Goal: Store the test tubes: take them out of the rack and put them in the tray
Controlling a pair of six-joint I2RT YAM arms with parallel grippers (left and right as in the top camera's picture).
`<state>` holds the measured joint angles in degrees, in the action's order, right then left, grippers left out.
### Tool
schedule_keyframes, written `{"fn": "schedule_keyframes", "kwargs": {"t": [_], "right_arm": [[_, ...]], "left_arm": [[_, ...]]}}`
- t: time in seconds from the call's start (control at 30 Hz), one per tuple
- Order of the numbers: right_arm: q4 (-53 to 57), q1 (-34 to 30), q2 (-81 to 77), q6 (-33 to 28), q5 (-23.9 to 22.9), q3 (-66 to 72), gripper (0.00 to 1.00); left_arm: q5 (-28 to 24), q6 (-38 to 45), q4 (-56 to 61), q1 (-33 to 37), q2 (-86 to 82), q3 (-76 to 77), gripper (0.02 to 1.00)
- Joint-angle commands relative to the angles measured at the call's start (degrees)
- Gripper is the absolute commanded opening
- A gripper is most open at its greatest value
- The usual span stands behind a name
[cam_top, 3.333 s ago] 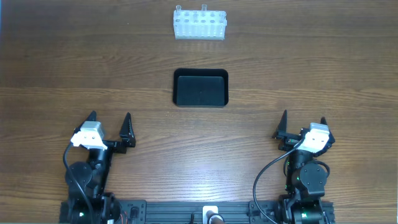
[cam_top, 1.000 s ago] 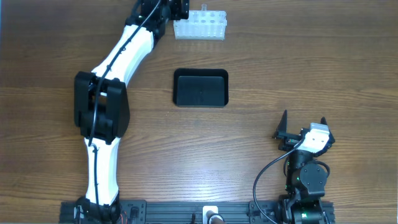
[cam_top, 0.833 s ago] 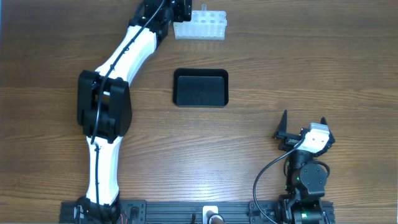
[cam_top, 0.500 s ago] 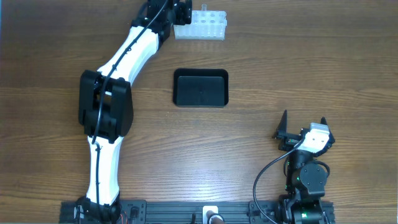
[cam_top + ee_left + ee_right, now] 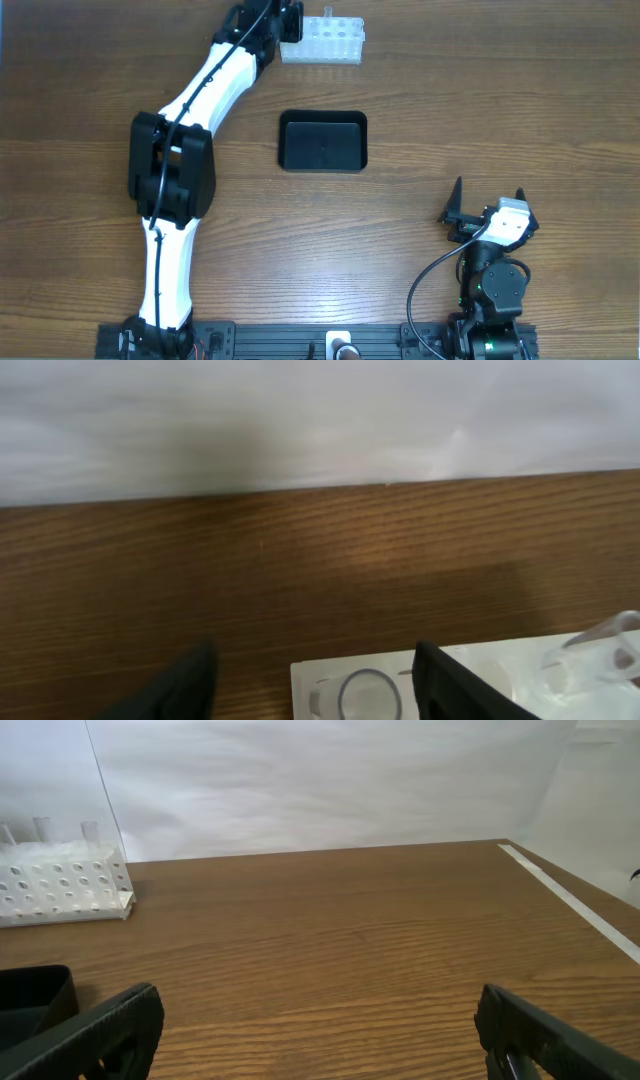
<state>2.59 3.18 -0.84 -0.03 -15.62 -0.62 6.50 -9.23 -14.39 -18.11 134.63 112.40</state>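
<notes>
The clear test tube rack point(image 5: 322, 42) stands at the far edge of the table, with tubes sticking up at its back row. My left gripper point(image 5: 285, 18) hangs over the rack's left end. In the left wrist view my left gripper point(image 5: 315, 657) is open, and a tube's round rim point(image 5: 368, 692) sits in the rack's corner between the fingers; a second tube point(image 5: 612, 643) stands further along. The black tray point(image 5: 322, 141) lies mid-table, nearer than the rack. My right gripper point(image 5: 487, 196) rests open near its base, holding nothing.
The right wrist view shows the rack point(image 5: 60, 885) with tubes poking up and a corner of the black tray point(image 5: 30, 992) close by on one side. Bare wood surrounds the tray. A white wall rises behind the table's far edge.
The left arm has stretched from its rest pose by the base up to the rack's left end, then edged slightly toward the rack over the last second. The right arm has stayed still.
</notes>
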Motion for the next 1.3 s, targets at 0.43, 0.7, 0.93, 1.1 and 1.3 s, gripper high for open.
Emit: {"fn": "schedule_keyframes", "kwargs": {"t": [0.43, 0.7, 0.93, 1.1, 1.3], "right_arm": [[0.02, -0.15, 0.52, 0.20, -0.15, 0.33, 0.993], [0.04, -0.15, 0.52, 0.20, -0.15, 0.33, 0.993], [0.04, -0.15, 0.52, 0.20, -0.15, 0.33, 0.991], [0.04, -0.15, 0.52, 0.20, -0.15, 0.33, 0.993], [0.04, -0.15, 0.52, 0.20, -0.15, 0.33, 0.991]], "left_arm": [[0.66, -0.17, 1.38, -1.18, 1.49, 1.36, 0.395], [0.66, -0.20, 0.79, -1.29, 1.49, 1.36, 0.279], [0.68, -0.20, 0.46, -1.22, 1.49, 1.36, 0.205], [0.70, -0.20, 0.46, -1.22, 1.51, 1.36, 0.169], [0.70, -0.17, 0.48, -1.22, 1.49, 1.36, 0.150]]}}
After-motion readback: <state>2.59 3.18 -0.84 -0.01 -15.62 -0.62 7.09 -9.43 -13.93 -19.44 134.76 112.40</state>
